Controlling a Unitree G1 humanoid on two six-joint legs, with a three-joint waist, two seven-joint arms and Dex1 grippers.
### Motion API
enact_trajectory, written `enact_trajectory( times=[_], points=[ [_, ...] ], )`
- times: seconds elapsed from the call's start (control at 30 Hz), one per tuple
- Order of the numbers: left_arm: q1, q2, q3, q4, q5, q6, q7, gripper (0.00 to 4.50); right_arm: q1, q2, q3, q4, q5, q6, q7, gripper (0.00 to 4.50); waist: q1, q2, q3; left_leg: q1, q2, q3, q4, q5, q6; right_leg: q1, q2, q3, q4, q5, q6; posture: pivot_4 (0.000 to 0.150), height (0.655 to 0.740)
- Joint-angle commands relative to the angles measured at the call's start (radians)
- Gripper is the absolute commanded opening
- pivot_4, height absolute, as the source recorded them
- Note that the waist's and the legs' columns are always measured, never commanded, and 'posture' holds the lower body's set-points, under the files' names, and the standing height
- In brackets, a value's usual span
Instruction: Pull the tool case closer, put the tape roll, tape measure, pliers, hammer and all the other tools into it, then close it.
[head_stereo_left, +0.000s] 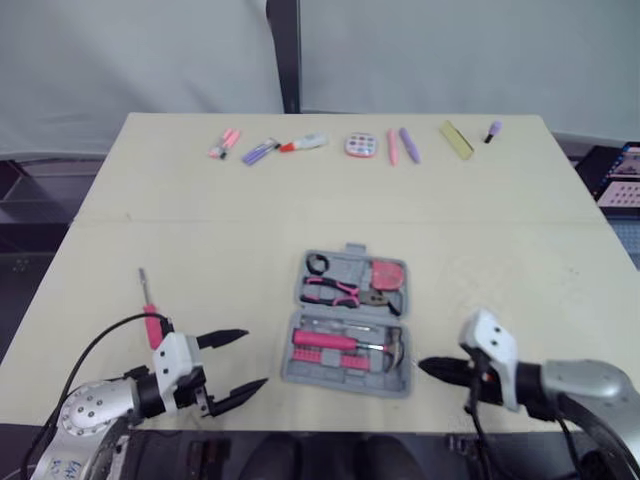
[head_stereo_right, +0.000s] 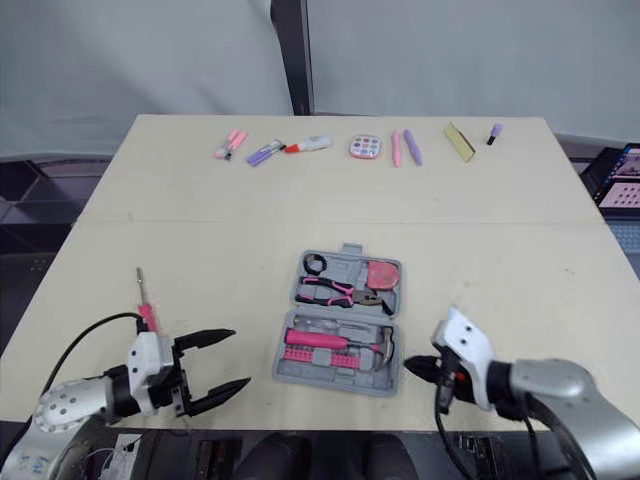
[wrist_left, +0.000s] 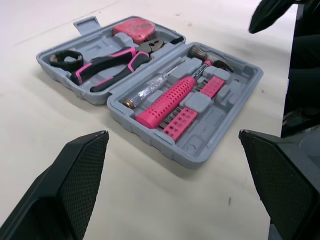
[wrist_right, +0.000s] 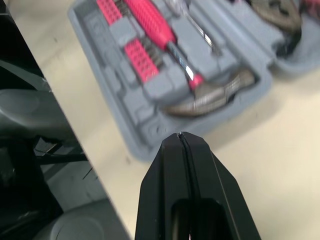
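The grey tool case (head_stereo_left: 330, 381) lies open near the table's front edge, between my two grippers. Its far half holds a black tape roll (head_stereo_left: 317, 264), pink-handled pliers (head_stereo_left: 335, 290) and a pink tape measure (head_stereo_left: 388, 273). The near half holds a pink-handled hammer (head_stereo_left: 340, 341) and pink bits (wrist_left: 180, 122). A pink screwdriver (head_stereo_left: 150, 310) lies on the table to the left of the case, just behind my left gripper (head_stereo_left: 255, 358). That gripper is open with nothing between its fingers, pointing at the case. My right gripper (head_stereo_left: 422, 366) is shut and empty, its tip (wrist_right: 180, 135) close to the case's front right corner.
Along the table's far edge lie pink (head_stereo_left: 224, 143) and purple (head_stereo_left: 260, 152) markers, a red-and-white marker (head_stereo_left: 303, 144), a round pink item (head_stereo_left: 361, 145), two pens (head_stereo_left: 402, 146), a yellow strip (head_stereo_left: 457, 139) and a small purple piece (head_stereo_left: 493, 131). The front edge runs just under both grippers.
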Motion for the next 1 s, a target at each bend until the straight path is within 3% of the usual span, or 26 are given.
enact_trajectory(
  times=[0.03, 0.27, 0.47, 1.0],
  points=[
    [0.061, -0.009, 0.04, -0.03, -0.019, -0.011, 0.007, 4.5, 0.082, -0.008, -0.065, -0.028, 0.029, -0.038, 0.03, 0.86, 0.0, 0.0, 0.0, 0.0, 0.0, 0.0, 0.0, 0.0, 0.0, 0.0, 0.0, 0.0, 0.0, 0.0, 0.0, 0.15, 0.7134],
    [0.118, -0.093, 0.046, -0.038, 0.029, -0.059, 0.102, 4.5, 0.126, 0.039, -0.036, -0.017, 0.0, -0.116, -0.021, 4.42, 0.004, 0.0, 0.001, 0.0, 0.0, 0.0, 0.0, 0.0, 0.0, 0.002, 0.0, 0.0, -0.003, 0.0, 0.0, 0.15, 0.7134],
    [0.117, -0.176, 0.004, -0.088, 0.07, -0.019, 0.218, 4.5, 0.154, 0.078, -0.027, -0.017, -0.018, -0.154, -0.058, 4.47, 0.022, -0.001, 0.001, 0.0, 0.0, 0.0, 0.001, 0.0, 0.0, 0.002, 0.0, 0.001, -0.004, 0.0, 0.0, 0.15, 0.7134],
    [0.084, -0.153, -0.031, -0.076, 0.092, -0.01, 0.217, 4.5, 0.181, 0.08, 0.006, 0.082, -0.057, -0.267, -0.038, 4.47, 0.022, -0.001, 0.001, 0.0, 0.0, 0.001, 0.001, 0.0, 0.0, 0.002, 0.0, 0.0, -0.003, 0.0, 0.001, 0.15, 0.7134]
  ],
)
